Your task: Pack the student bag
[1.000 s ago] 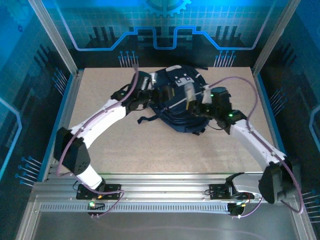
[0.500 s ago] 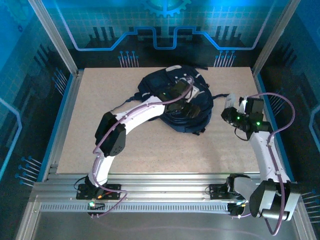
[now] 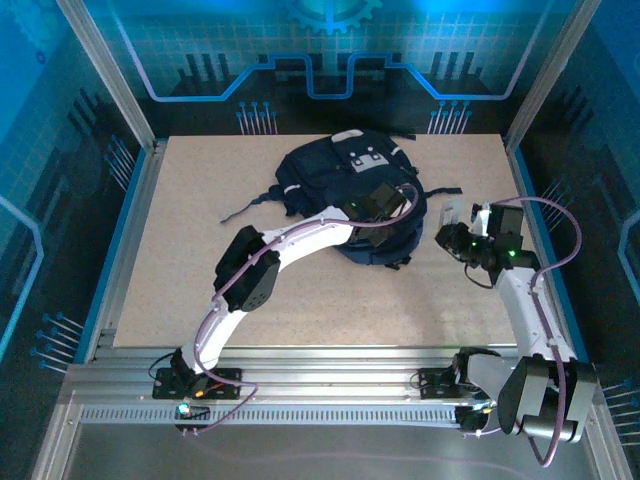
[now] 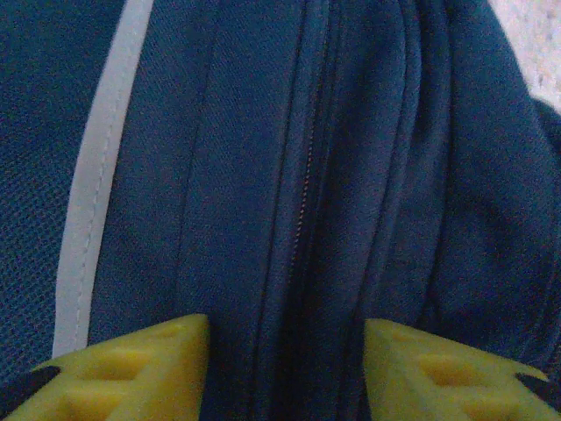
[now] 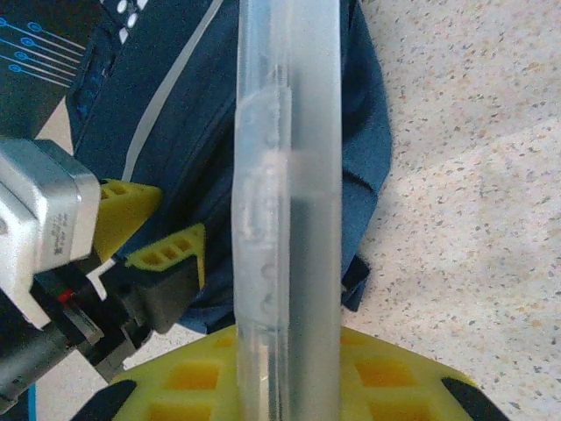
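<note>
left tool (image 4: pixel 285 338) shifted to right edge of dark navy fabric backpack (image 3: pixel 340 165), fingers apart astride zipper (image 4: pixel 307 175), elbow bent; right tool (image 5: pixel 289 373) beside backpack clamps translucent plastic slab (image 5: pixel 285 175).

Left claw (image 4: pixel 285 344) narrowed over student bag (image 3: pixel 330 170); right claw (image 3: pixel 455 228) carried clear case (image 5: pixel 285 175) rightward.

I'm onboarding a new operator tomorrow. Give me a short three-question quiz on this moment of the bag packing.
1. True or false: the right gripper holds a clear plastic case.
2. The fingers of the left gripper straddle which part of the backpack? A zipper, B shoulder strap, C grey stripe.
3. Fill in: the backpack lies nearer the ___ edge of the table.
Key: 1 true; 2 A; 3 far.
</note>
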Robot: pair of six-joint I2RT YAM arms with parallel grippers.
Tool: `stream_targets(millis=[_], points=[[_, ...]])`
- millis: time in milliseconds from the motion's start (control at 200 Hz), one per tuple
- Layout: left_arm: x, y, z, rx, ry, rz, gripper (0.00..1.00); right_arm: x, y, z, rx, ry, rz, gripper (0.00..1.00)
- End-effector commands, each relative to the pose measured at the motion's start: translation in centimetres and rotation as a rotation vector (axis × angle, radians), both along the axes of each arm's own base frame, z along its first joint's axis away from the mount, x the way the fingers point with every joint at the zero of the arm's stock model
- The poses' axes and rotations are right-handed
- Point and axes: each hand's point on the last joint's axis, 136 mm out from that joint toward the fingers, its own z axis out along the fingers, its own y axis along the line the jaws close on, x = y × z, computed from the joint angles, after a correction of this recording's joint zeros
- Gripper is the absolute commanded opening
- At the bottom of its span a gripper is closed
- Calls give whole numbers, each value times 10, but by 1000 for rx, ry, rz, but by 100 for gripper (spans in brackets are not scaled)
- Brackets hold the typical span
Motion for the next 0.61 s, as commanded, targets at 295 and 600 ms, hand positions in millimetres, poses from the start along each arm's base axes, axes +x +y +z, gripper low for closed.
stream_targets(millis=[295, 600], points=[[47, 12, 70, -112, -118, 84, 0, 8, 38, 0, 63, -42, 111, 12], [27, 6, 55, -163, 12, 20, 52, 18, 38, -3, 25, -21, 109, 11]])
